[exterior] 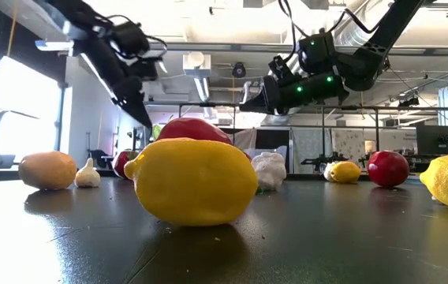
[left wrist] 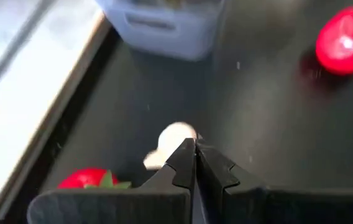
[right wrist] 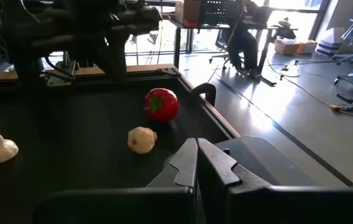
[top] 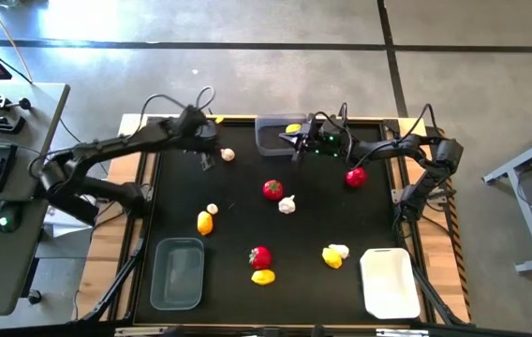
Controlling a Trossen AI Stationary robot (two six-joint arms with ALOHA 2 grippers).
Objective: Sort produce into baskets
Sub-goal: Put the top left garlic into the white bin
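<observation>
3 baskets sit on the black table (top: 247, 225): a translucent grey bin (top: 273, 137) at the far edge with a yellow piece (top: 292, 129) in it, a second grey bin (top: 177, 272) at the near left, and an opaque white bin (top: 389, 282) at the near right.

Loose produce is scattered between them. A garlic bulb (top: 228, 154) lies near the far edge, just beside the left gripper (top: 206, 159), whose fingers are pressed together and hold nothing; in the left wrist view that pale bulb (left wrist: 171, 142) shows just past the closed fingertips (left wrist: 184, 163). The right gripper (top: 298, 148) hangs at the far grey bin, above its right end, fingers also pressed together and empty.

At mid-table a red fruit (top: 273, 190) sits near a garlic bulb (top: 288, 205). Another red fruit (top: 356, 176) lies toward the right edge, under the right arm. On the left, a small garlic bulb (top: 212, 210) sits just beside a yellow oval (top: 205, 223). Nearer the front, a red fruit (top: 260, 256) touches a lemon (top: 263, 276), and a second lemon (top: 332, 257) touches a whitish bulb (top: 340, 250) close to the white bin.

From table height, the front lemon (exterior: 192, 180) fills the foreground with the red fruit (exterior: 192, 128) behind it.
</observation>
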